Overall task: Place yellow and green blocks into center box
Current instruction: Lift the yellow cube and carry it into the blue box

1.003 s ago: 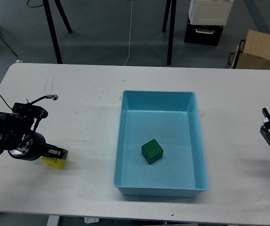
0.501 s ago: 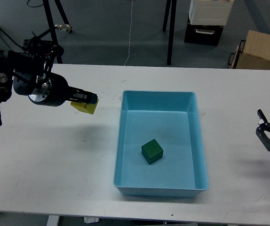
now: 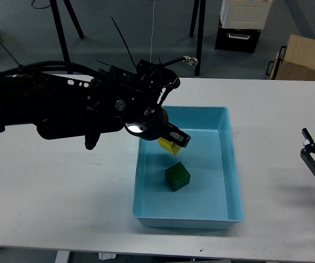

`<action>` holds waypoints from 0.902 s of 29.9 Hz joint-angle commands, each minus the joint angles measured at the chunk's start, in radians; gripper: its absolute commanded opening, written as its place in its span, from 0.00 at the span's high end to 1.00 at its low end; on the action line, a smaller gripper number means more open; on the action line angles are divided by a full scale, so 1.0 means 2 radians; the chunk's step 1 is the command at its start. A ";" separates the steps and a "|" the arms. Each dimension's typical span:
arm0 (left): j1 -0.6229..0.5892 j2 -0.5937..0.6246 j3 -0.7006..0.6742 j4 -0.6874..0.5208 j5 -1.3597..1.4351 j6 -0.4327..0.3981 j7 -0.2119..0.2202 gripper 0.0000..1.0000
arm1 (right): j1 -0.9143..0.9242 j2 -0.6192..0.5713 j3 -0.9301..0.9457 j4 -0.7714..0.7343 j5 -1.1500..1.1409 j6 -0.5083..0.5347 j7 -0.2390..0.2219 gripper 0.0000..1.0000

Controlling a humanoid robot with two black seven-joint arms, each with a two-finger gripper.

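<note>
Left hand (image 3: 175,140) clenched on the yellow block (image 3: 169,146), held over the box (image 3: 231,164), inside its rim near the far-left corner. Straight below and slightly nearer lies the box floor; just toward the near side of the hand sits the green block (image 3: 177,176), resting flat in the middle of the box, apart from the yellow block. Coming move, by judgement, a release: only a short drop separates the yellow block from the floor, with bare floor beneath and a little further to travel first. Slight risk of the yellow block landing against the green one if let go too far toward the near side. Long axis of the box running away from the robot, leaving room on the far side of the green block. Left arm stretched across from the left edge, bulky and dark, forearm roughly level above the tabletop (image 3: 64,186), wrist angled down and right into the box. Right hand (image 3: 314,159) well off to the right, high over the tabletop, fingers spread and holding nothing, far from both blocks.
</note>
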 commanded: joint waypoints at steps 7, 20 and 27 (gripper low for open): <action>0.036 -0.034 0.001 0.032 0.001 0.000 -0.007 0.55 | -0.009 -0.008 0.005 0.000 0.000 0.001 0.000 0.01; 0.025 -0.012 -0.026 0.079 -0.027 0.000 -0.061 0.07 | -0.008 -0.008 0.003 0.000 0.000 0.002 0.000 0.01; 0.024 0.061 -0.087 0.082 -0.057 0.000 -0.064 0.06 | -0.004 -0.008 0.003 0.000 0.000 0.002 0.000 0.01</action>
